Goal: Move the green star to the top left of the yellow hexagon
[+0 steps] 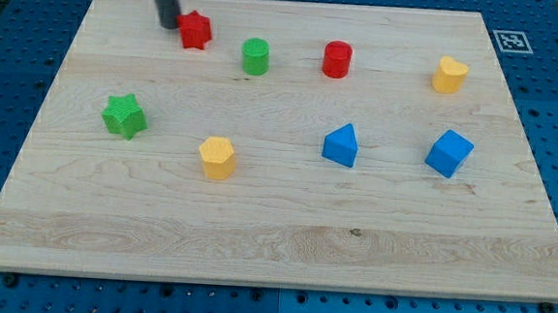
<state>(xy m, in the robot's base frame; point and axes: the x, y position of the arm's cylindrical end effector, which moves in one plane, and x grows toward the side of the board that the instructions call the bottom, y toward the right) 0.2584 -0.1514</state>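
The green star (pixel 124 116) lies at the board's left side. The yellow hexagon (pixel 217 158) lies to its right and slightly lower, apart from it. My tip (pixel 169 24) is at the view's top left, just left of the red star (pixel 196 30), touching or nearly touching it. The tip is well above the green star, towards the view's top.
A green cylinder (pixel 255 56) and a red cylinder (pixel 336 59) stand along the top. A yellow heart (pixel 449 76) is at the top right. A blue triangle (pixel 341 145) and a blue cube (pixel 449 153) lie at the middle right. The wooden board (pixel 274 244) sits on a blue pegboard table.
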